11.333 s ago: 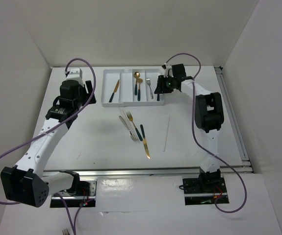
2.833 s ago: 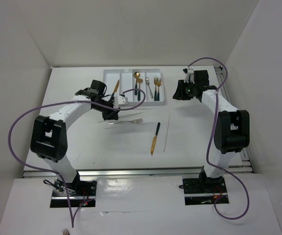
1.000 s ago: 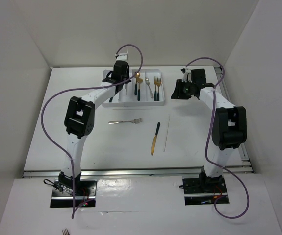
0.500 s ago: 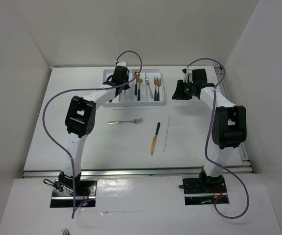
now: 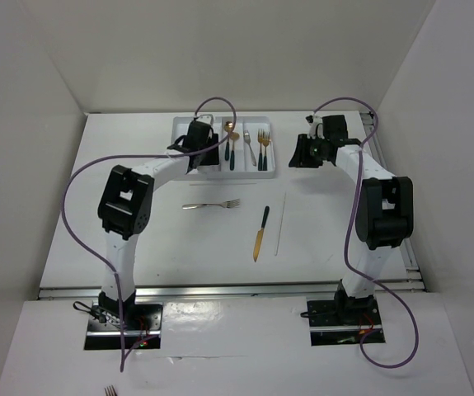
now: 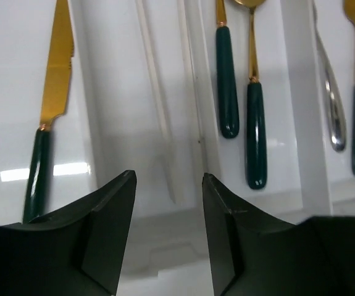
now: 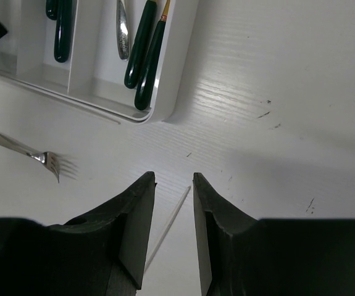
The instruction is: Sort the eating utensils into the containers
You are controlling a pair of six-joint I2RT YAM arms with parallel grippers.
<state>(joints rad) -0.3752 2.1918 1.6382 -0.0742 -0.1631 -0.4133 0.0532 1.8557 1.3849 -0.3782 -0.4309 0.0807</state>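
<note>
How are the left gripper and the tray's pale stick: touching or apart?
Apart. Left wrist view: the pale stick lies in the tray between the fingers of the open left gripper, white floor showing either side.

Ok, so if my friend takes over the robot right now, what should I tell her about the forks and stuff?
Left gripper: open, empty, over the shallow white plastic tray.
Right gripper: open, empty, over the white table by the tray's corner.
Done, in the tray: teal-handled gold knife, thin pale stick, two teal-handled gold spoons, plain silver fork, two gold forks.
Left, on the table: another silver fork, a dark-handled gold knife, a long pale stick, plus what looks like another thin stick beside the tray's near edge.
</note>
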